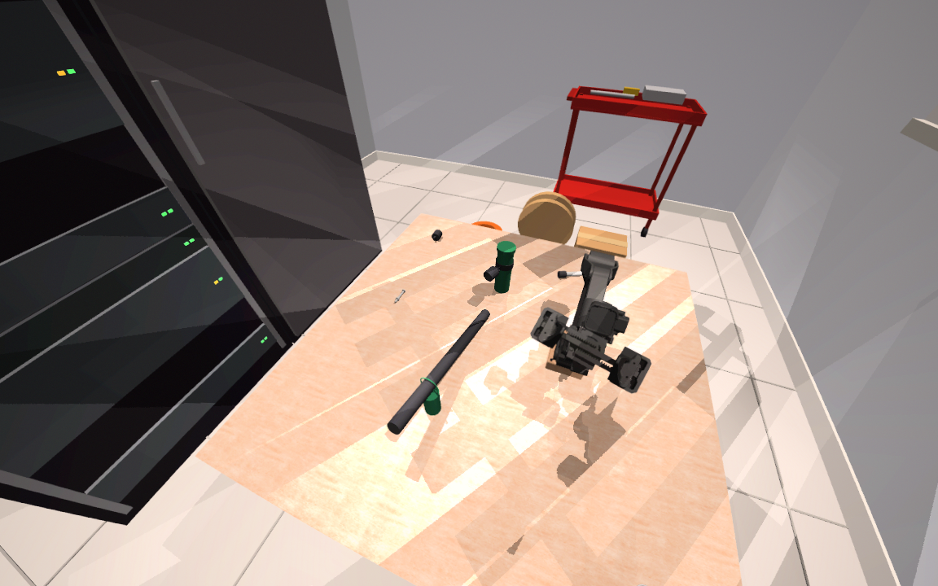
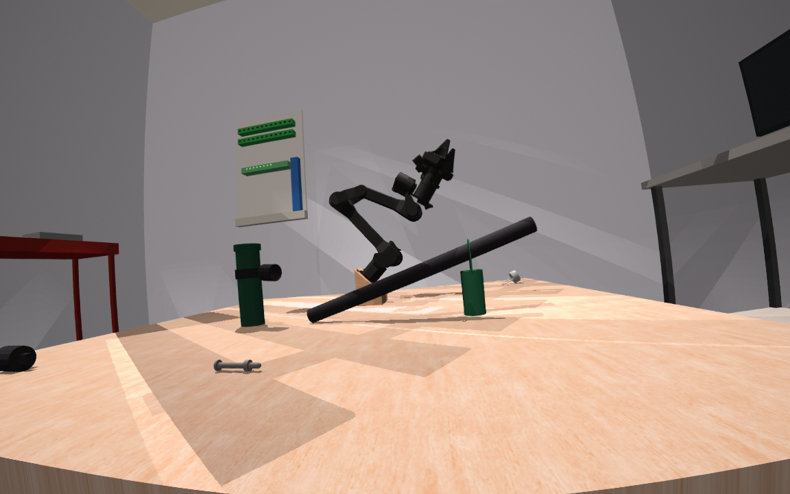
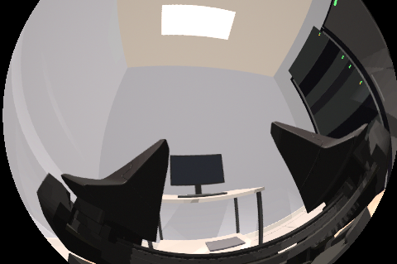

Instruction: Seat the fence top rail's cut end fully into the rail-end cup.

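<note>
The black rail point(image 1: 450, 358) point(image 2: 410, 272) passes through the green loop point(image 2: 470, 254) on the small green post point(image 1: 432, 403) point(image 2: 472, 291). It slopes: its end toward the big post is down at the tabletop, its other end is raised. The big green post point(image 1: 501, 282) point(image 2: 249, 300) stands upright, with the black brace band point(image 2: 244, 274) up below its cap. The rail-end cup point(image 1: 491, 273) point(image 2: 271, 272) sticks out from the band, above and apart from the rail's low end. My gripper point(image 1: 590, 348) point(image 2: 449, 146) point(image 3: 221, 136) is open and empty, high above the table and away from the rail.
A loose black ring-like part point(image 1: 436, 235) point(image 2: 14, 358) and a grey bolt point(image 1: 399, 296) point(image 2: 236, 365) lie on the table. A small silvery part point(image 2: 513, 276) lies beyond the small post. A black-ended tool point(image 1: 562, 274) is beside the arm's base.
</note>
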You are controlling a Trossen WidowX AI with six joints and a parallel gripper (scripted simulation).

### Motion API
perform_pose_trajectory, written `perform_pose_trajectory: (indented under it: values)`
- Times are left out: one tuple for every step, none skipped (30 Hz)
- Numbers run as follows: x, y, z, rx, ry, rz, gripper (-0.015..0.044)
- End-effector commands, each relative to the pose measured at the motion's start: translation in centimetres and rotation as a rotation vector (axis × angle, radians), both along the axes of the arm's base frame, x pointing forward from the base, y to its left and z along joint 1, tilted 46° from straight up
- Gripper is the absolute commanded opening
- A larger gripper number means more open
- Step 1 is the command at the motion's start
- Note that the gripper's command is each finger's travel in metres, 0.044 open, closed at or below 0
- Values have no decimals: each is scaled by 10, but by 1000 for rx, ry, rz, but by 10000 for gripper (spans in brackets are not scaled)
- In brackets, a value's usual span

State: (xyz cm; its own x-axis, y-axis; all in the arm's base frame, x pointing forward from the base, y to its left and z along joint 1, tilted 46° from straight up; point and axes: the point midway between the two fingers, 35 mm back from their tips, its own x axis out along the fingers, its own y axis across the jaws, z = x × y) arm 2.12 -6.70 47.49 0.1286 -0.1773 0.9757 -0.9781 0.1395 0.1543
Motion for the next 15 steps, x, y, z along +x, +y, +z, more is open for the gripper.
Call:
perform_pose_trajectory:
  values:
    - [0,1,1,-4,-1,-4,426]
    - [-2,4,2,-16,-5,-16,440]
    - [-4,9,4,-37,-10,-37,440]
    - [-6,16,8,-66,-18,-65,440]
    - [-9,25,12,-104,-26,-102,440]
    - [-11,36,16,-150,-36,-146,440]
    - [-13,49,20,-201,-46,-193,440]
    - [-14,63,24,-253,-54,-240,440]
    - [-14,76,27,-305,-60,-286,440]
    - [-12,89,29,-357,-65,-330,440]
    - [-10,103,31,-411,-69,-375,440]
    - [-7,116,32,-465,-71,-419,440]
    - [-2,129,32,-520,-72,-461,440]
    - [3,142,32,-575,-71,-502,440]
    - [10,155,31,-631,-68,-542,440]
